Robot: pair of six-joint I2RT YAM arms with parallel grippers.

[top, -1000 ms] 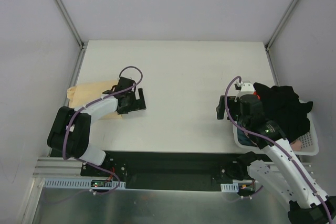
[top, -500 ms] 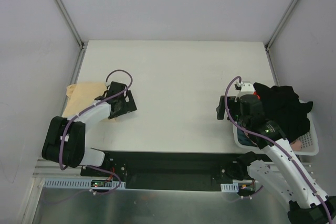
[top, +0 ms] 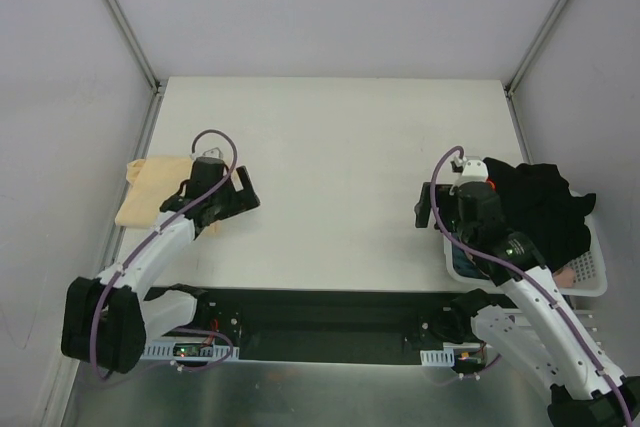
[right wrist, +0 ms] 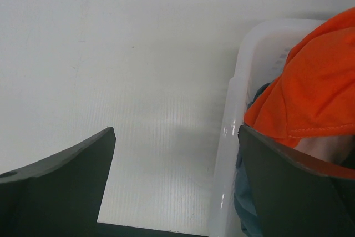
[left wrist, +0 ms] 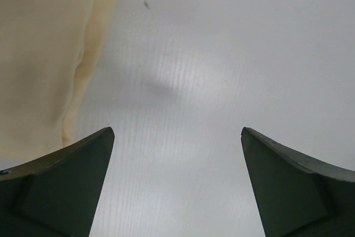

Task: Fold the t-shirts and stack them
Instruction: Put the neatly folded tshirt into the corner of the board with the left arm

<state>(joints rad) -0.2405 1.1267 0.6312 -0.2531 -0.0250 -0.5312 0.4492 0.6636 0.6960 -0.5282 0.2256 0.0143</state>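
Note:
A folded pale peach-yellow t-shirt (top: 148,190) lies at the table's left edge; the left wrist view shows its edge (left wrist: 41,54) at the upper left. My left gripper (top: 238,196) hovers just right of it, open, with bare table between its jaws (left wrist: 177,137). A black t-shirt (top: 540,205) is heaped over the white basket (top: 592,275) at the right. My right gripper (top: 432,209) is open beside the basket's left wall (right wrist: 232,137), one finger over the basket. An orange t-shirt (right wrist: 310,90) lies inside. Nothing is between these jaws (right wrist: 176,134).
Bluish cloth (right wrist: 249,206) lies low in the basket under the orange shirt, and a pinkish bit (top: 567,273) shows at its near side. Frame posts stand at the table's far corners. A black strip runs along the near edge.
My left arm has swung left and drawn back, carrying its open gripper closer to the peach shirt. The right arm has barely shifted.

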